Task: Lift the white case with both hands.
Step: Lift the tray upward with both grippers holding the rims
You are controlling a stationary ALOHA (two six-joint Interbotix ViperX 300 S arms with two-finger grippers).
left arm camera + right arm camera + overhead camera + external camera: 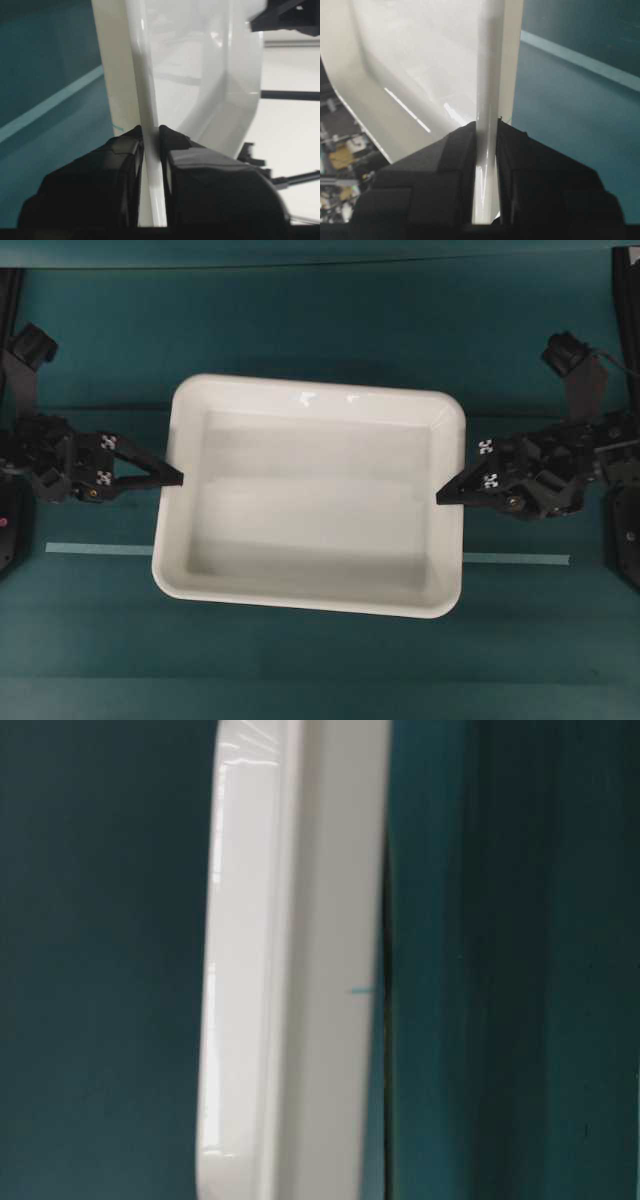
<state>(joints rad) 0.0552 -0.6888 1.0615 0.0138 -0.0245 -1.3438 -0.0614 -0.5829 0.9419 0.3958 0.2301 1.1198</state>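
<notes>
The white case (310,393) is a large shallow tray in the middle of the teal table. My left gripper (175,480) is shut on the case's left rim, about halfway along it. My right gripper (445,497) is shut on the right rim, opposite. In the left wrist view my gripper (150,131) pinches the thin glossy rim (142,75) between both fingers. The right wrist view shows my gripper (486,125) clamped on the rim (487,60) the same way. The table-level view shows the case (300,970) side-on, with a thin dark line between its bottom and the table.
A pale tape strip (95,549) runs across the table and passes under the case, coming out on the right (520,560). Black arm bases stand at the left edge (10,530) and the right edge (625,530).
</notes>
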